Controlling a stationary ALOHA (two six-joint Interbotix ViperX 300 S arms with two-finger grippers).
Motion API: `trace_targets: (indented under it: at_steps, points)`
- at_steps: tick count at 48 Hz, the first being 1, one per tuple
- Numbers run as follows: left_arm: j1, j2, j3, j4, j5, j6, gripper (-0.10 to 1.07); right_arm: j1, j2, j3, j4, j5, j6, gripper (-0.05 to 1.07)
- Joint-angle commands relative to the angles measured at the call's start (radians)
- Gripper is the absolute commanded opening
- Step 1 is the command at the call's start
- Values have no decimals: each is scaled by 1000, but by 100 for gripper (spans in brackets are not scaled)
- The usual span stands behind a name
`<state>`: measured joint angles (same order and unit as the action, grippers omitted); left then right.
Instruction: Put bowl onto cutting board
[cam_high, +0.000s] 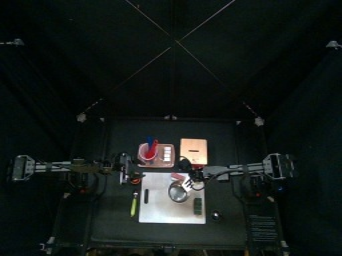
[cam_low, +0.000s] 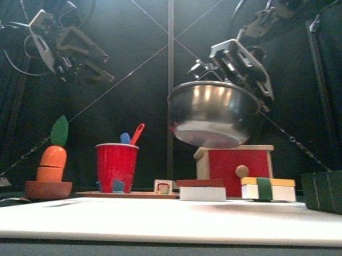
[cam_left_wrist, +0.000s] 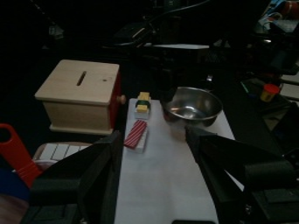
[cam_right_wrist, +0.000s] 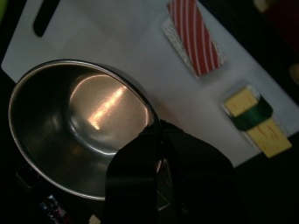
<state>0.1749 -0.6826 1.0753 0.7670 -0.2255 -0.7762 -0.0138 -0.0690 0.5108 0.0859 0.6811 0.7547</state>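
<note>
Front view, nearest first: the white cutting board (cam_low: 160, 220) runs along the table's front edge, with a small red-and-white block (cam_low: 202, 189) and a yellow-and-green block (cam_low: 267, 188) sitting toward its far right side. Behind them stand a red cup (cam_low: 116, 166) holding blue and red sticks, a carrot-shaped toy (cam_low: 52, 160) in a brown dish, and a wooden box with a red front (cam_low: 235, 166). Hanging above all that is the metal bowl (cam_low: 211, 112), tilted, clear of the board and not touching anything below.

The right gripper (cam_right_wrist: 163, 140) is pinching the bowl's rim, one jaw inside and one outside, closed down to the thickness of the metal. It is a thin hold on one edge only, so the bowl hangs lopsided from it.

That is my worry. If the arm swings or stops sharply, I think the bowl could twist in the pinch or slip out and clatter down. Coming down tilted, the low edge may land first and make the bowl rock or skid off the board's side. It could also clip the two small blocks or the wooden box on the way.

The left gripper (cam_left_wrist: 152, 188) waits at the table's left side, jaws apart, holding nothing.
</note>
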Motion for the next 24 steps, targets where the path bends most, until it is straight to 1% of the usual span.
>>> trace_targets:
  at_steps: [1, 4, 13, 24]
  points:
    - [-2, -5, -12, -2, -9, 0, 94, -6, 35, -83, -23, 6, -3, 41]
    - [-2, -11, -14, -2, -9, 2, 94, -8, 75, -114, -31, 20, -2, 42]
    - [-2, -14, -28, -2, -9, 2, 94, -11, 184, -218, -55, 114, -25, 42]
    - [-2, -14, -31, -8, -9, -3, 94, -12, 325, -405, -55, 259, -160, 41]
